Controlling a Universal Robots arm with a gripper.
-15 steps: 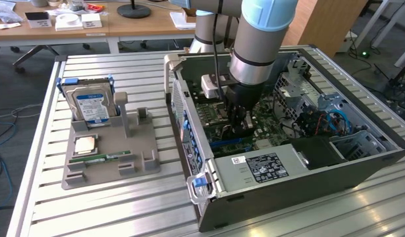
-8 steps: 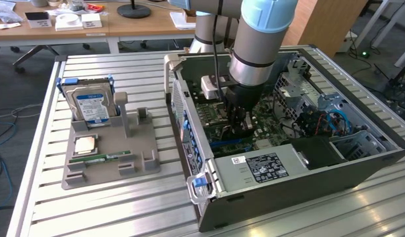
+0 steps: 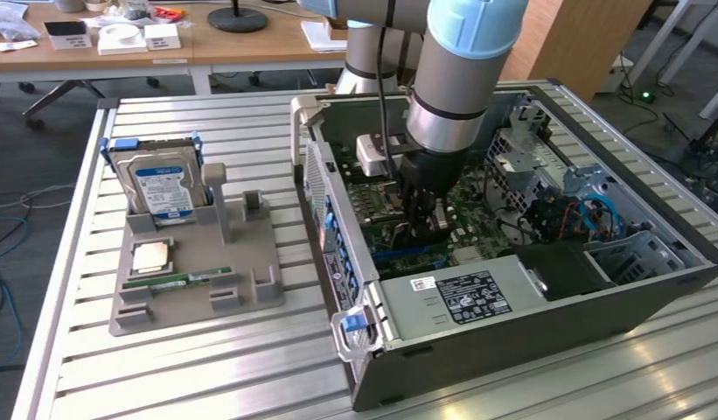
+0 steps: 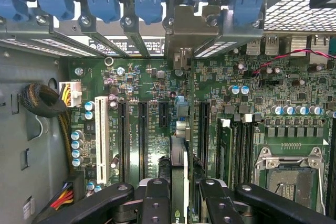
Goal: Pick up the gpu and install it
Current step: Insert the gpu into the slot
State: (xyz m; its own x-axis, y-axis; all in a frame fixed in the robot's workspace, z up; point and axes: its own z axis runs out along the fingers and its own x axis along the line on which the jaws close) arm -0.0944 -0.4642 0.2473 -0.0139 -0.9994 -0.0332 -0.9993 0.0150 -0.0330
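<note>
Black fingers point(image 4: 157, 200) of the gripper point(image 4: 185, 195) stand narrow, clamped on the gpu point(image 4: 179, 156), a thin card seen edge-on (a silver bracket point(image 4: 181, 32) lies in line with it at the computer case's rear wall). The card stands upright over the green motherboard point(image 4: 142, 77) inside the computer case point(image 3: 533, 341), among the long slots. The arm point(image 3: 452, 79) points steeply down into the open case from above. Beside the case, on the exterior view's left, a grey tray point(image 3: 184, 306) carries a hard drive point(image 3: 163, 188) and a RAM stick point(image 3: 177, 281). Case and tray rest on a slatted metal table point(image 3: 160, 376), with wooden desks point(image 3: 242, 44) beyond the case.
</note>
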